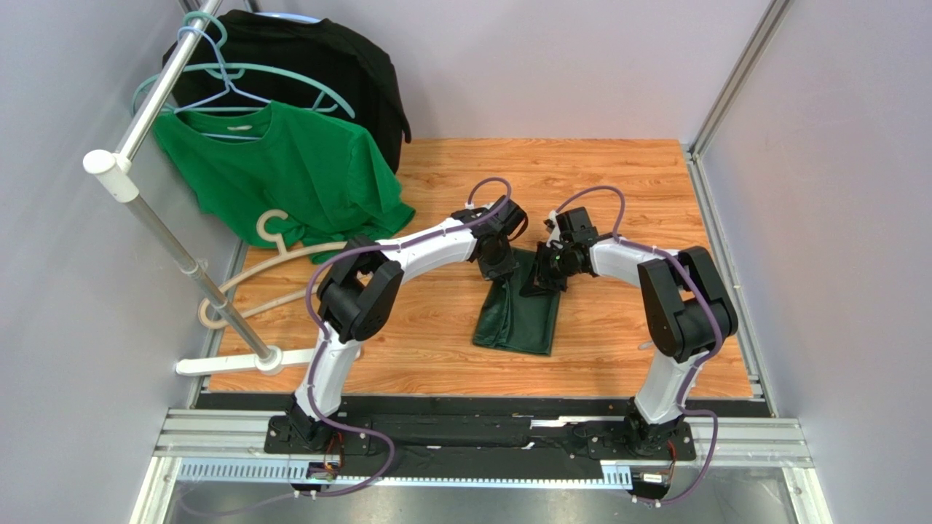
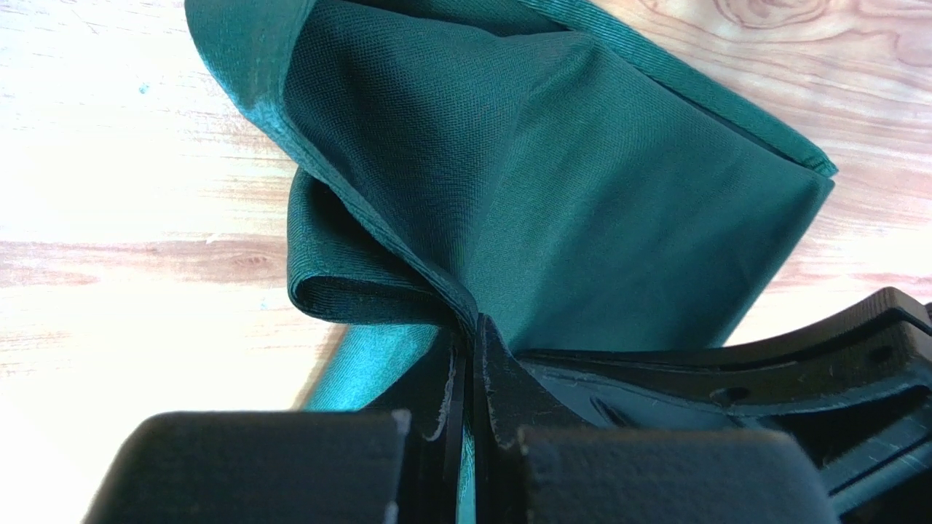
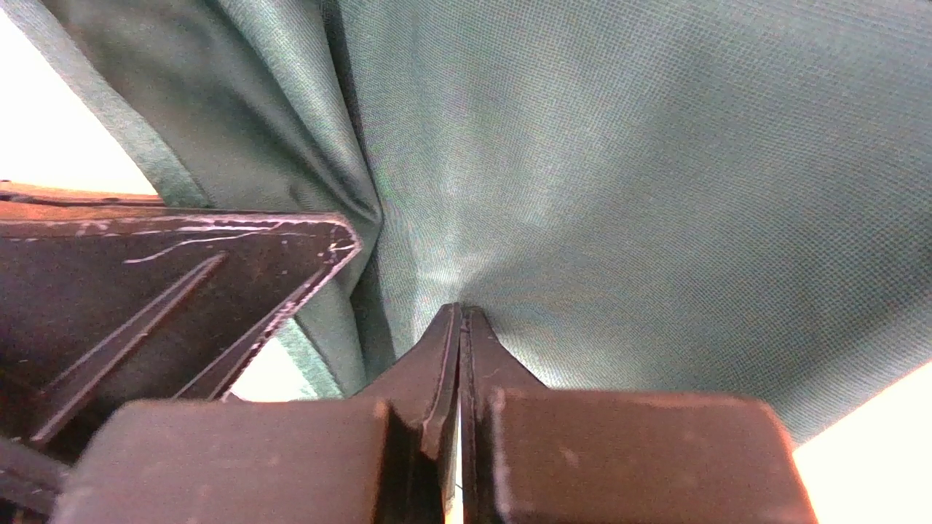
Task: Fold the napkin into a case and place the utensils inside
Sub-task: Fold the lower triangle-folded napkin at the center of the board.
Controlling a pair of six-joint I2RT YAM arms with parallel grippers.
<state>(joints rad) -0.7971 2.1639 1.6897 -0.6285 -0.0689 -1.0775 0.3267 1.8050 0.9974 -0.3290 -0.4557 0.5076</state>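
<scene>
Surface is a light wood-grain worktop (image 1: 613,186). On it, mid-worktop, a dark forest-green cloth napkin (image 1: 516,319), near part flat, far end raised. Cream plastic hangers (image 1: 301,254) at left edge; bright green T-shirt (image 1: 295,175) hem drapes onto far-left corner.

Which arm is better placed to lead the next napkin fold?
Left, narrowly. Both tools are shut on the far half of the napkin, but the left tool pinches gathered corner layers, the right tool only smooth cloth.
</scene>
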